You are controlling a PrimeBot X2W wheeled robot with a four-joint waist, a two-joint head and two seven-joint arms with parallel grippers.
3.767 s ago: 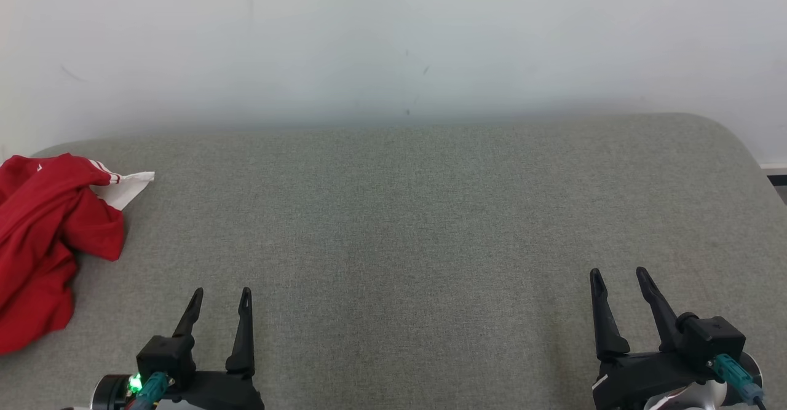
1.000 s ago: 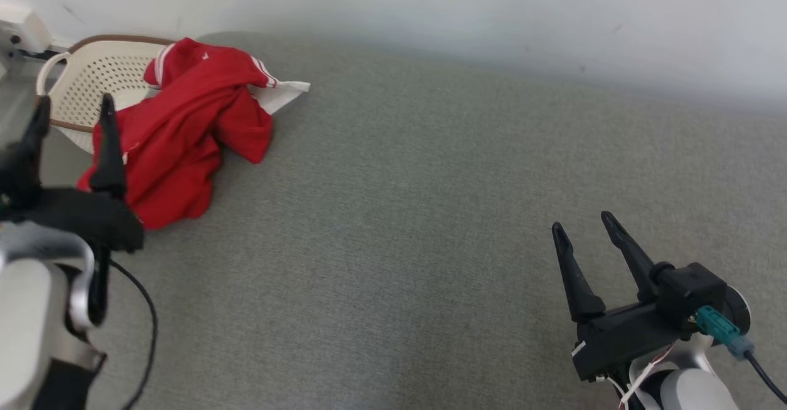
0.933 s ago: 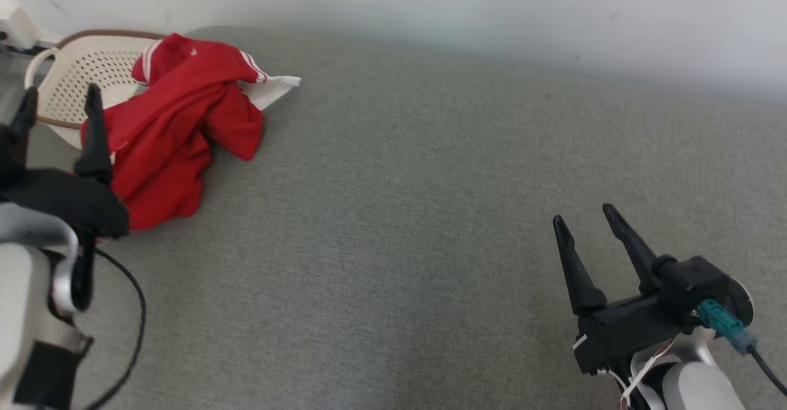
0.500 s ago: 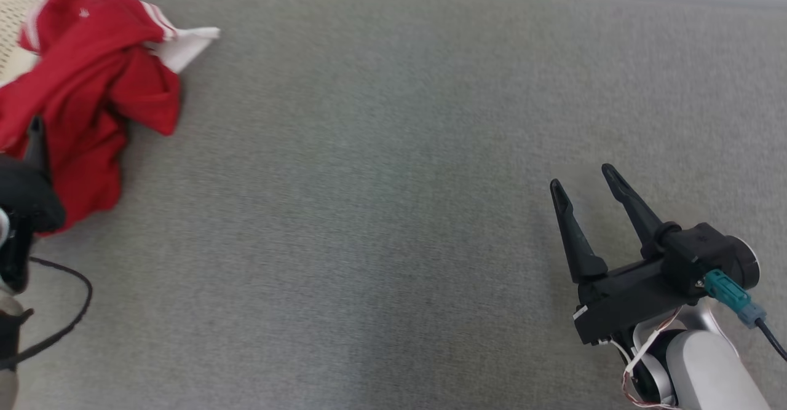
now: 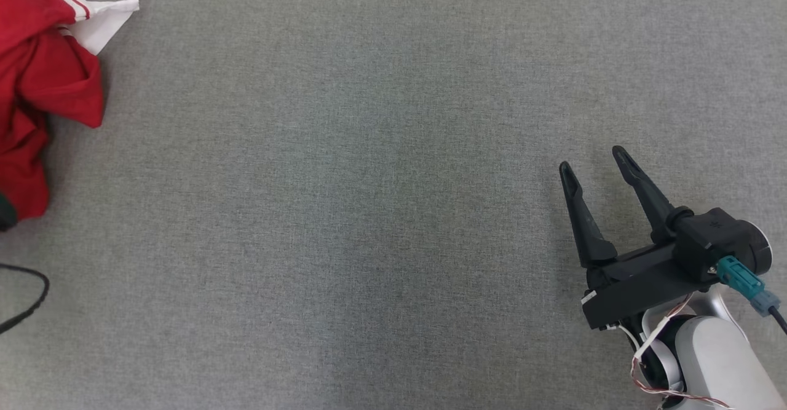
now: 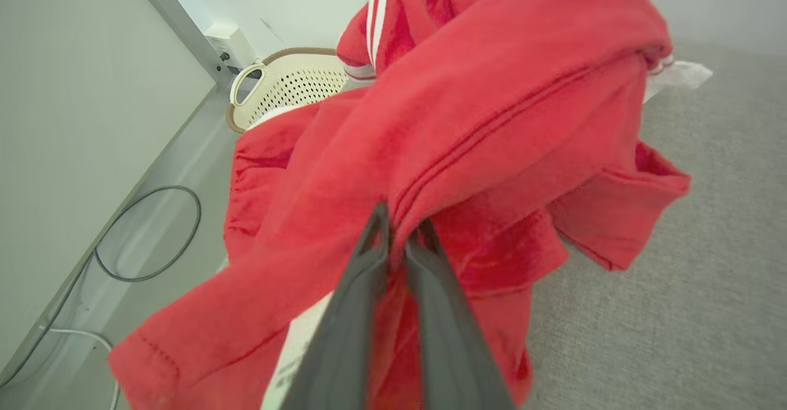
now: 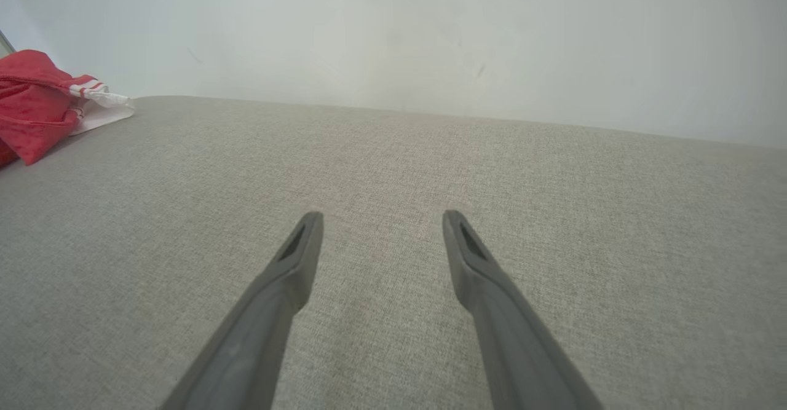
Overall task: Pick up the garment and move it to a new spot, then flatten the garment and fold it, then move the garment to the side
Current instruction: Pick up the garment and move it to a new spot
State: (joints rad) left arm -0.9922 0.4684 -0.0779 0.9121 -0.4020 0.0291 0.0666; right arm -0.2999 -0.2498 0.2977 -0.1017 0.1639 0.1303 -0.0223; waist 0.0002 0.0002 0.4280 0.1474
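Note:
The garment [image 5: 37,84] is a crumpled red piece with white stripes and a white part, lying at the far left edge of the grey cushioned surface [image 5: 369,182]. In the left wrist view my left gripper [image 6: 403,228] is shut on a fold of the red garment [image 6: 492,102], the cloth pinched between its two dark fingers. In the right wrist view the garment [image 7: 37,99] sits far off at the left. My right gripper [image 5: 593,161] hovers open over bare grey surface at the right, with nothing between its fingers [image 7: 295,256].
A cream perforated basket [image 6: 289,84] with a brown rim stands behind the garment, beyond the surface's left end. A black cable [image 6: 154,232] loops on the floor by a pale wall. Another black cable [image 5: 27,302] shows at the head view's left edge.
The head camera has tilted down and swung right, so the garment slid to the top left. My left gripper has closed on the red cloth. The right gripper has stayed open.

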